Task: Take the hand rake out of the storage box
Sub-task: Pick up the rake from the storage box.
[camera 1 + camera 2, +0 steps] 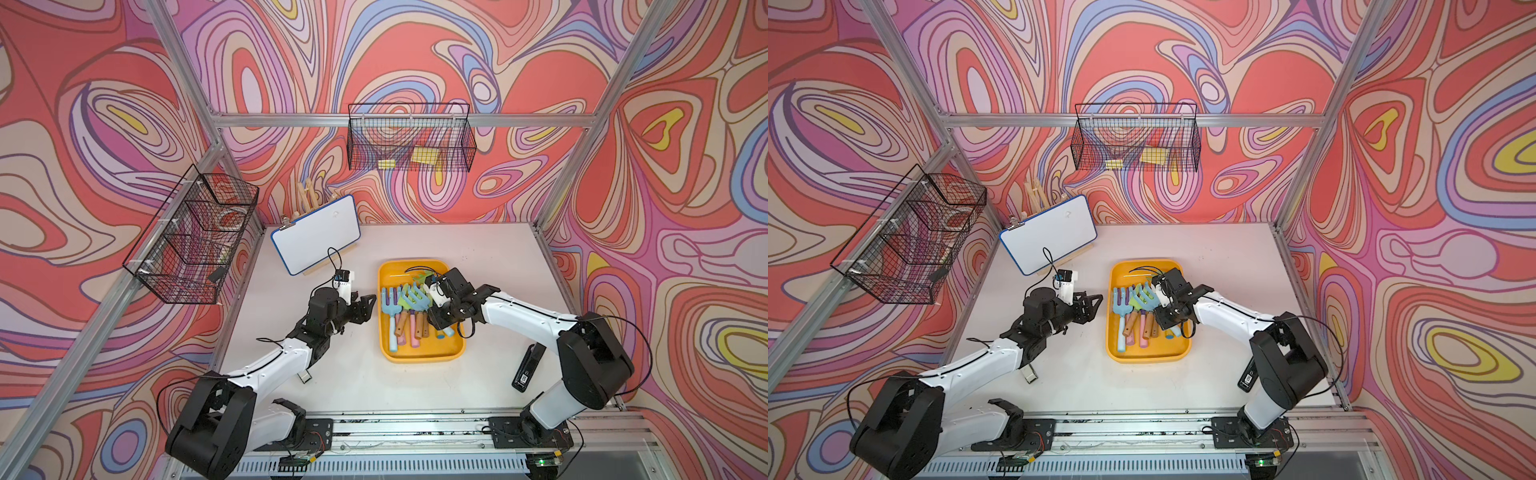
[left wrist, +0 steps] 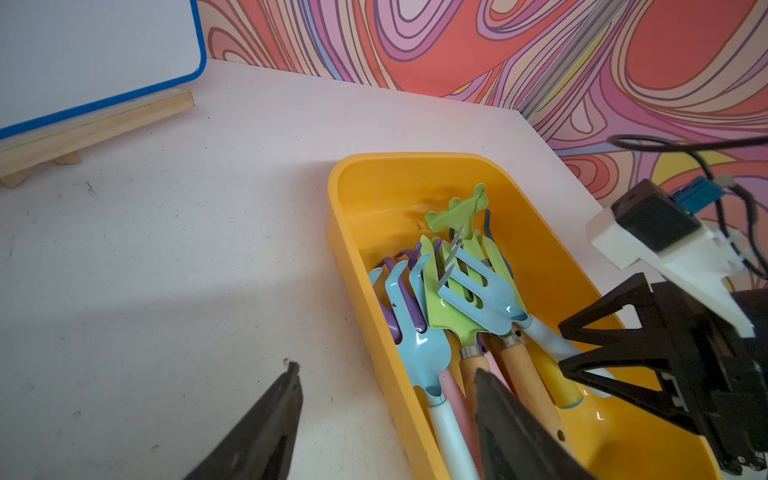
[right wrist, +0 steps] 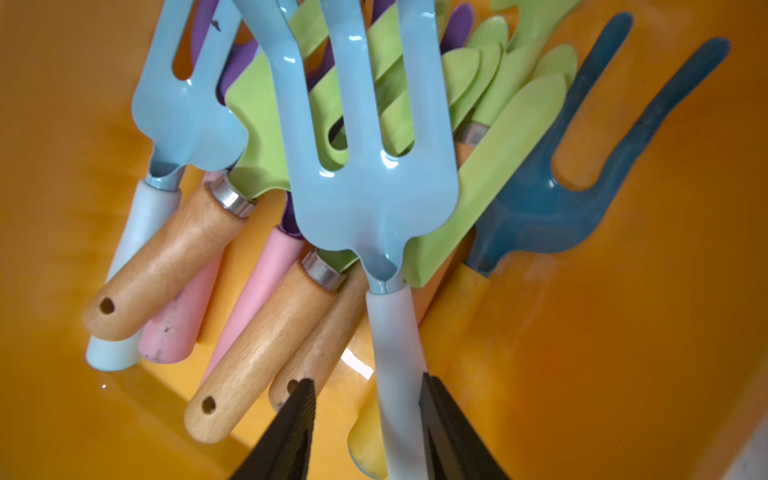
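The yellow-orange storage box sits mid-table and holds several hand rakes. A light-blue hand rake lies on top of the pile. Its pale handle runs between the fingers of my right gripper, low inside the box. One finger touches the handle; a gap remains on the other side, so the jaws stand open. My left gripper hovers open and empty at the box's left rim.
A blue-framed whiteboard on a wooden easel stands at the back left. Black wire baskets hang on the left wall and the back wall. A black device lies by the right arm.
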`<act>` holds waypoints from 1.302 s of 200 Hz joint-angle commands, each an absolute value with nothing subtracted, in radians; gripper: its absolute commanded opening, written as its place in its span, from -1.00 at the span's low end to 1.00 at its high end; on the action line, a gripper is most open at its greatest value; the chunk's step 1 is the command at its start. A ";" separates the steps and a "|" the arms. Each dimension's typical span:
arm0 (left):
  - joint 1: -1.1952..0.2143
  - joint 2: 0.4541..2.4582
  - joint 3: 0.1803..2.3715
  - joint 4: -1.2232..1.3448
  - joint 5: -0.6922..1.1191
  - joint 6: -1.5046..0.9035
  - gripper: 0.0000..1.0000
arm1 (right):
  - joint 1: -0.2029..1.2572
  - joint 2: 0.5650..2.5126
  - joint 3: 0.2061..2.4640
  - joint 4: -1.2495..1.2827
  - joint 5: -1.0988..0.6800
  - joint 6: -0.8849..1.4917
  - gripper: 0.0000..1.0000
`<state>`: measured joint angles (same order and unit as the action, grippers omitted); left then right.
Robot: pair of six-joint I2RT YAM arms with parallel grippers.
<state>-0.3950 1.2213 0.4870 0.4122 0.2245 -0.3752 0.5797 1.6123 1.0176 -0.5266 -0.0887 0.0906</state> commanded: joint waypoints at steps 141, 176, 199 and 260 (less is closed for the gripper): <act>-0.398 1.225 0.493 0.441 0.227 -0.380 0.43 | 0.597 1.674 1.043 -0.504 -0.066 0.133 -0.34; -0.398 1.229 0.495 0.438 0.227 -0.380 0.43 | 0.597 1.620 1.040 -0.505 -0.073 0.152 -0.49; -0.397 1.229 0.497 0.438 0.226 -0.380 0.43 | 0.596 1.587 1.045 -0.519 -0.064 0.163 -0.58; -0.397 1.230 0.498 0.436 0.228 -0.380 0.44 | 0.595 1.474 1.050 -0.539 0.057 0.202 -0.65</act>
<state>-0.3950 1.2224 0.4870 0.4118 0.2253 -0.3779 0.5907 1.5360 1.0306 -0.5369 -0.0223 0.1741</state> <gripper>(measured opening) 0.720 0.265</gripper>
